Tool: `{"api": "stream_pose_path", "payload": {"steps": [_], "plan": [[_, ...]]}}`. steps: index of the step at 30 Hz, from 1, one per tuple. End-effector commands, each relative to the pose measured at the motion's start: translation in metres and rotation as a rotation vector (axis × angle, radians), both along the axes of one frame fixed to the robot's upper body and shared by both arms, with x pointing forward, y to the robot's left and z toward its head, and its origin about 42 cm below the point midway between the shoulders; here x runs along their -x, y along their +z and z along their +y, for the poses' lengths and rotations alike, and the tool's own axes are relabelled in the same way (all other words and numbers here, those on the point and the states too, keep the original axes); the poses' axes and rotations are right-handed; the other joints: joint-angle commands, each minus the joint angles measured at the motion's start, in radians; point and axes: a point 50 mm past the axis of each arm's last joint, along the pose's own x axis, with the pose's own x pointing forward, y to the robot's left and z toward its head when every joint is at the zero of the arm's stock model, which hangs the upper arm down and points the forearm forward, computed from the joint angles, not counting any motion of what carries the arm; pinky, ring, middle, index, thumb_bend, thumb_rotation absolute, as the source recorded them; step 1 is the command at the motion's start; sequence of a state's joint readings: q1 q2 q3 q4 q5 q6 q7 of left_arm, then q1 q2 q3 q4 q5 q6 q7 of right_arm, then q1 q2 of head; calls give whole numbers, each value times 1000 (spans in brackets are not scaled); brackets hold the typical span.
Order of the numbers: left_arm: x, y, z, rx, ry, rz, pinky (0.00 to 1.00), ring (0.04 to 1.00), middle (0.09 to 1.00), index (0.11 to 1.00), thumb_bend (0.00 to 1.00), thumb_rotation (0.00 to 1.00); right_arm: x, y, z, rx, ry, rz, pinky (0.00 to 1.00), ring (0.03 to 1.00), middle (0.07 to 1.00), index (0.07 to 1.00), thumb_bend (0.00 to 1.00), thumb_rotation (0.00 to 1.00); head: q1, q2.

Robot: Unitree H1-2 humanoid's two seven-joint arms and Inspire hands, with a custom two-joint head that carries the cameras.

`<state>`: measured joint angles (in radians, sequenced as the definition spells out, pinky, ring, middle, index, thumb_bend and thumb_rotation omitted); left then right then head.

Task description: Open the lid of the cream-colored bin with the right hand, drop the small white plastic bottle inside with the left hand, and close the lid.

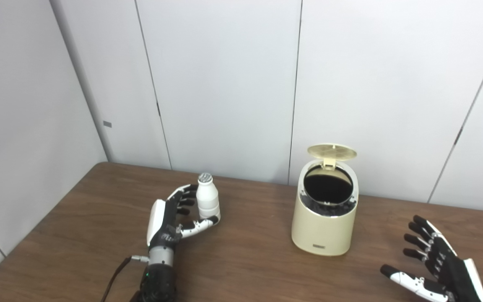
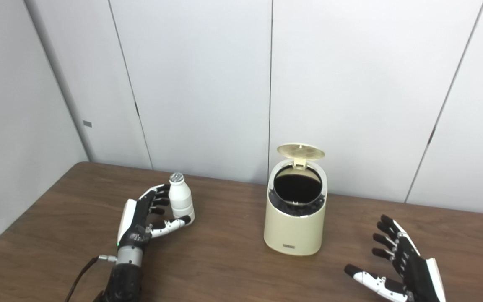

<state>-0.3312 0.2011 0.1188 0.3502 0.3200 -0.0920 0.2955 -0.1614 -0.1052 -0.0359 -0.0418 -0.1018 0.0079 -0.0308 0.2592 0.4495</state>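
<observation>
A brown wood-grain tabletop (image 1: 250,268) fills the lower part of the frame. The small white bottle (image 1: 207,200) stands upright on it at centre left, and the cream-colored bin (image 1: 323,228) sits at centre right, well apart.

Right hand (image 1: 438,264) cut off by the bottom edge at 5 o'clock. Inside of the bin (image 1: 324,218) too dark to see. Label on its front too small to read.

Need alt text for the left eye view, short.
A left hand cups an upright small white plastic bottle on a brown wooden table. To its right stands a cream-colored bin with its lid open; the right hand is open, empty.
</observation>
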Motion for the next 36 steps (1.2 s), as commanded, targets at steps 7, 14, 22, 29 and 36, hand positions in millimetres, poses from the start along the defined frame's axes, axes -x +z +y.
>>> {"api": "stream_pose_path", "payload": {"steps": [7,14,22,29,36], "plan": [[-23,28,4,3,-49,-94,588,658,691,728,819,17,-1,18,4,1,9,-72,718,819,869,869,649,34,-7,5],[-32,28,3,7,-49,-124,495,556,590,629,774,0,3,20,5,10,-1,-69,698,808,866,867,650,31,-15,10],[-42,28,2,-22,-65,-139,359,424,481,513,504,0,5,21,3,23,-6,-63,721,817,867,869,647,48,-18,19],[-44,28,1,-41,-83,-171,354,422,477,516,503,0,3,19,6,30,-7,-63,700,800,862,863,644,44,-35,13],[-43,45,-8,-59,-129,-295,356,418,478,510,504,0,-2,12,11,34,-3,-51,689,803,865,866,660,75,-75,-5]]}}
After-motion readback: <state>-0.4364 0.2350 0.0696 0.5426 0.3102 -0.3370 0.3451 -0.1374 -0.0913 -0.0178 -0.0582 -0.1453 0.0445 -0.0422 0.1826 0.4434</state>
